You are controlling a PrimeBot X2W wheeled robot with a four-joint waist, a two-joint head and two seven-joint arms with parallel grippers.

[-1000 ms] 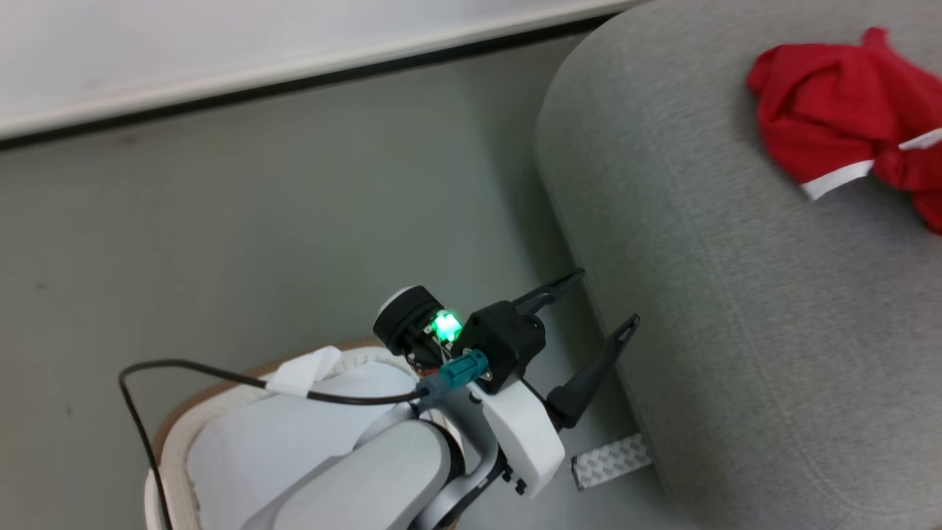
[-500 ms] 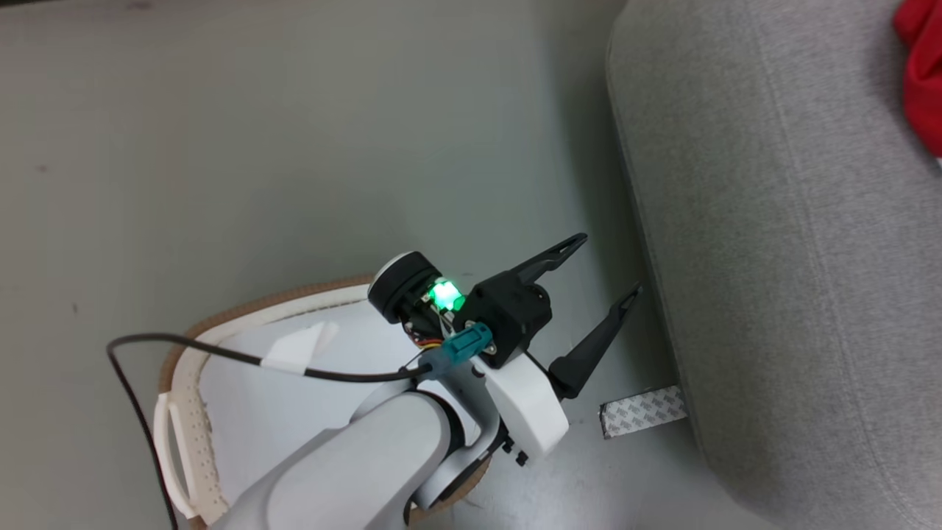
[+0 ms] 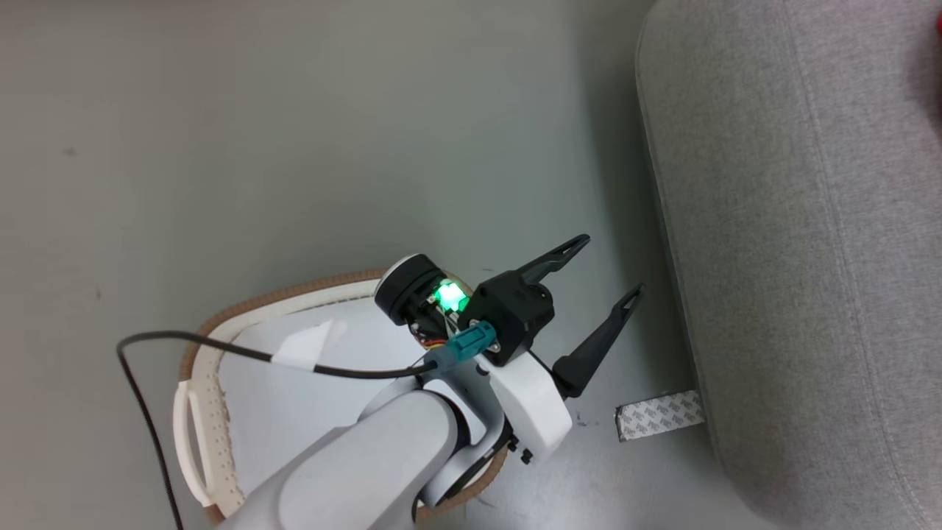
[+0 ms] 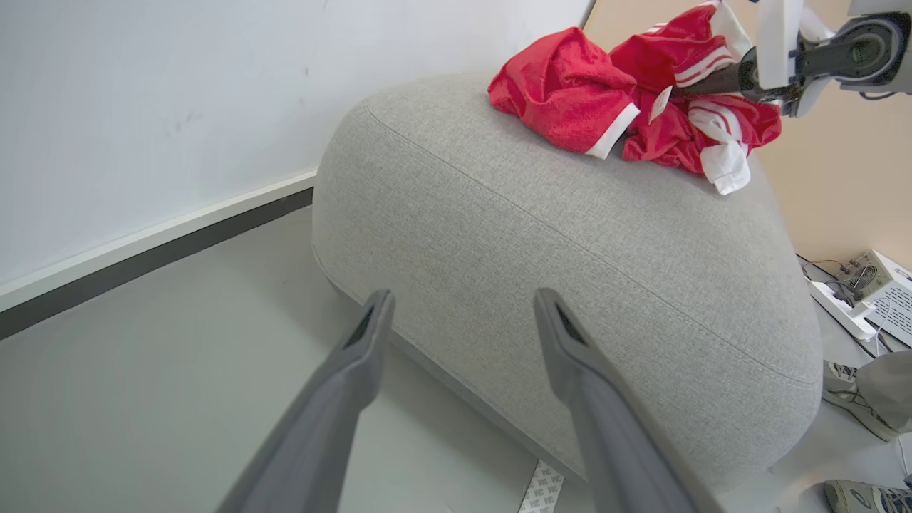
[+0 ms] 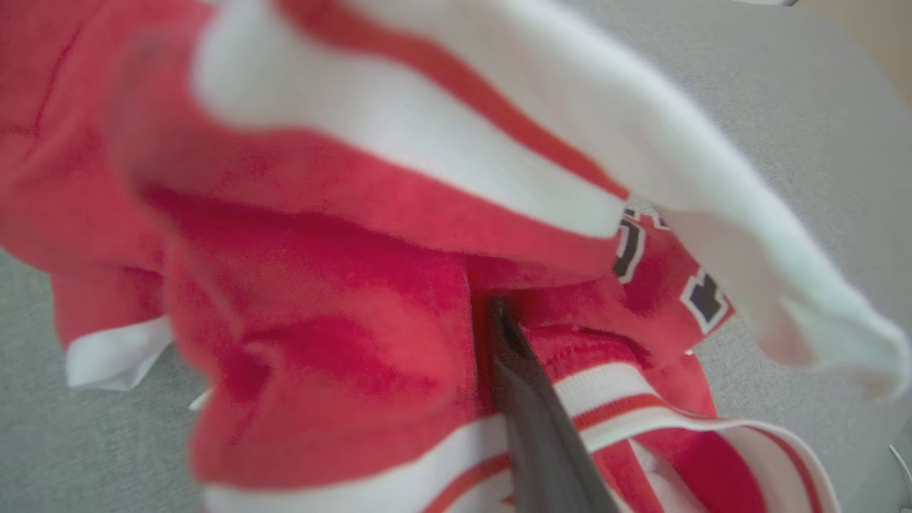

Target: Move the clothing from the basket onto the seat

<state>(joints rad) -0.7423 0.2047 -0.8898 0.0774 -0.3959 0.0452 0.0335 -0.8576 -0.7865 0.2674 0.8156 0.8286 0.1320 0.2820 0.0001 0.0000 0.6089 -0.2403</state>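
Head camera swung to oval white plastic basket (image 3: 294,302): looks emptied. Left gripper (image 3: 611,265) apart, idle. Right gripper (image 4: 705,82) amid bright red fabric clothing (image 4: 563,92) on light grey upholstered seat (image 4: 570,235), grip unclear.

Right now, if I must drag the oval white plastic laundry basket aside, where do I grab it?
Probably the white side handle on the basket, approached from outside its perforated wall: it stands off as a loop with a gap a finger could slip into. The left tool, open, hangs past the opposite end.
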